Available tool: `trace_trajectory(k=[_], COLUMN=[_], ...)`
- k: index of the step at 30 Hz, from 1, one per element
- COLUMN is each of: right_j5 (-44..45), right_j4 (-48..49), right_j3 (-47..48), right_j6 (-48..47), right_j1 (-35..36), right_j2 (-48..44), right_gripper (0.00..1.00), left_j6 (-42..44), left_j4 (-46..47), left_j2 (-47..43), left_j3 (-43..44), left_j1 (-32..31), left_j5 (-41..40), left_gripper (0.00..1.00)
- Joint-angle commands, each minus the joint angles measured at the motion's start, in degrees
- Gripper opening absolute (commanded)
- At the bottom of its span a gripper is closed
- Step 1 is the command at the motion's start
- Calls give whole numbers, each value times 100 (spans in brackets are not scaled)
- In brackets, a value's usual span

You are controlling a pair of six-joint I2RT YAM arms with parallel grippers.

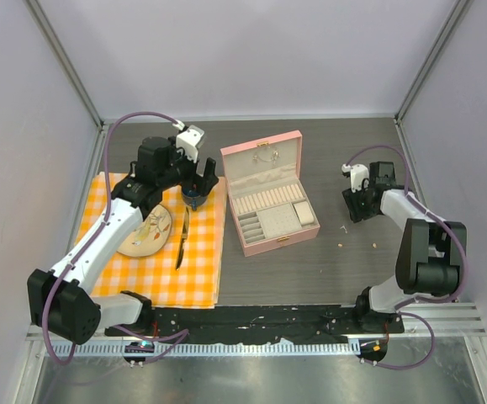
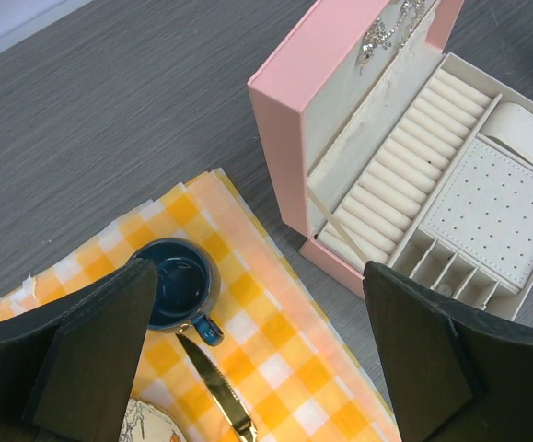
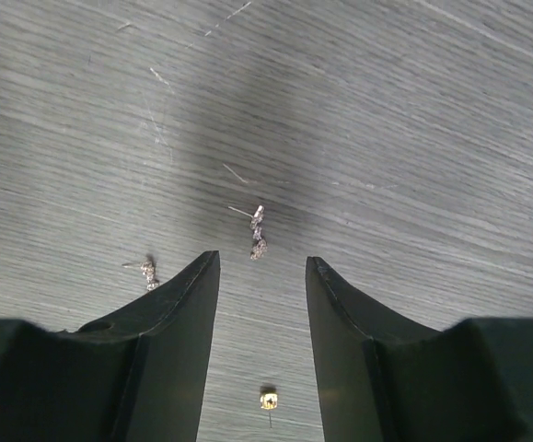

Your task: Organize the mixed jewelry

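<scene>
Pick-up step. Right gripper (image 3: 262,260) half open, empty; silvery earring (image 3: 258,235) on table (image 3: 413,110) just beyond tips, right of pink box (image 1: 264,172). Next: edge forward, close on it. Left gripper (image 2: 259,272) wide open, empty.

- Table (image 1: 327,269): dark grey wood-grain top, filling the middle of the top view.
- Box (image 1: 260,160): pink, lid up, upper centre; cream lining, a row of ring rolls, small divided compartments, a perforated pad.
- Cloth (image 1: 201,261): orange-and-white check, left of the box.
- Cup (image 2: 179,285): dark blue, handled, on the cloth's upper right part.
- Plate (image 1: 155,236): cream, patterned, on the cloth.
- Knife (image 1: 181,240): just right of the plate.
</scene>
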Motion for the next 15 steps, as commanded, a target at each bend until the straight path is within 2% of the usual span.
trace_trajectory(k=[1,15], right_j5=[-233,-408], right_j4=[173,173], right_j3=[317,396], right_j6=[-111,-260], right_j1=[-84,-189], right_j2=[198,444], right_gripper=[47,41], left_j6=[71,115], left_j4=[117,117], left_j2=[-51,-25], left_j3=[45,54], left_j1=[23,14], left_j5=[-43,-70], left_gripper=[100,100])
